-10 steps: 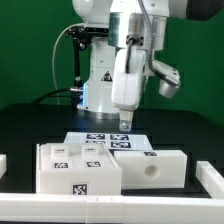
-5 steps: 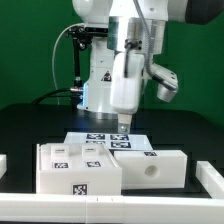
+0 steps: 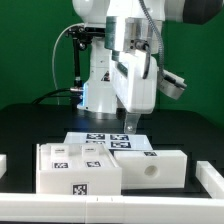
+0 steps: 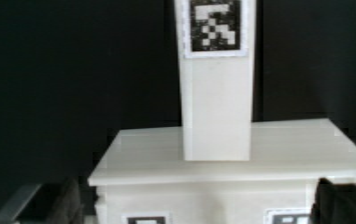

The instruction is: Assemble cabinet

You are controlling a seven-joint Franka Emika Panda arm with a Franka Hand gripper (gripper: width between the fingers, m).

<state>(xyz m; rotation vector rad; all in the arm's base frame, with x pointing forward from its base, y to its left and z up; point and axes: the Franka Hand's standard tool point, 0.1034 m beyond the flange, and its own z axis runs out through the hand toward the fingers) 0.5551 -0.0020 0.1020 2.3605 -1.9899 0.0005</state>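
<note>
Black tabletop (image 3: 25, 130) before a green backdrop (image 3: 30, 50) carried the cabinet parts (image 3: 80, 168) lying side by side near the front, the doors seemingly already fitted in the body, while the gripper (image 3: 129, 124) hung above them, jaws wide apart and empty, so only attaching the top appeared outstanding.

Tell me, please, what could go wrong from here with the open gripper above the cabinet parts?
1. The cabinet parts lie crowded together below the open gripper, so a finger may land on a neighbouring piece instead of straddling one.
2. Nudging one part could push the other out of place.
</note>
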